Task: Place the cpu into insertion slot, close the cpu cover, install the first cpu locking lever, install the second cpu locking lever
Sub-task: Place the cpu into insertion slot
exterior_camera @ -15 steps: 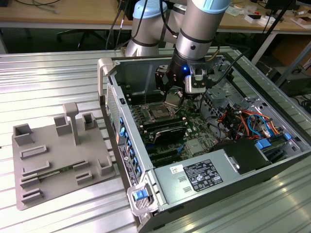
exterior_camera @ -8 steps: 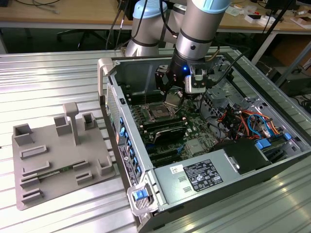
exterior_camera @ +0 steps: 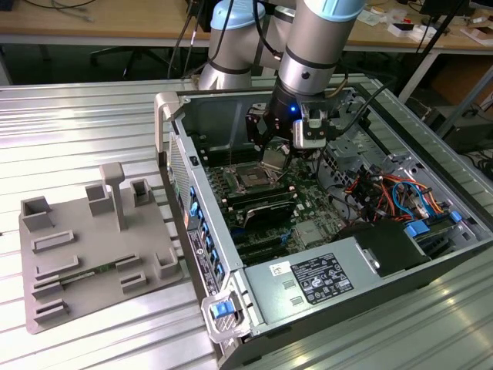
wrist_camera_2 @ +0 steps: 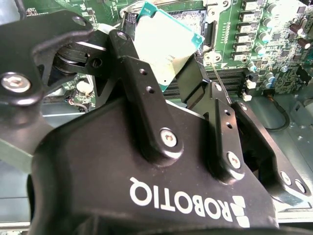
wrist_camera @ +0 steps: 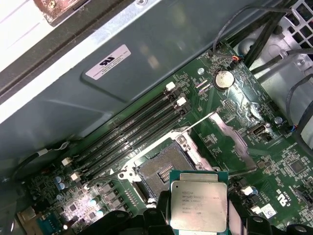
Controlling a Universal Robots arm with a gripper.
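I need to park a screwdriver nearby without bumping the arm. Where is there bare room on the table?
Bare ribbed table lies beyond the grey fixture at the exterior view's upper left, and below the computer case at its lower right. Crowded: inside the case, where the gripper holds the cpu near the insertion slot, beside cables.

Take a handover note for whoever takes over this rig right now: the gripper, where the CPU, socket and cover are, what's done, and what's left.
Gripper: shut on the cpu, gripping it by its edges.
The cpu hangs above the motherboard, close beside the insertion slot, and is not seated.
Insertion slot: bare, with its contacts showing.
The cpu cover stands open at the slot's side.
Done: the cpu is picked up and at the slot.
Left: seating the cpu, closing the cover, both locking-lever steps.
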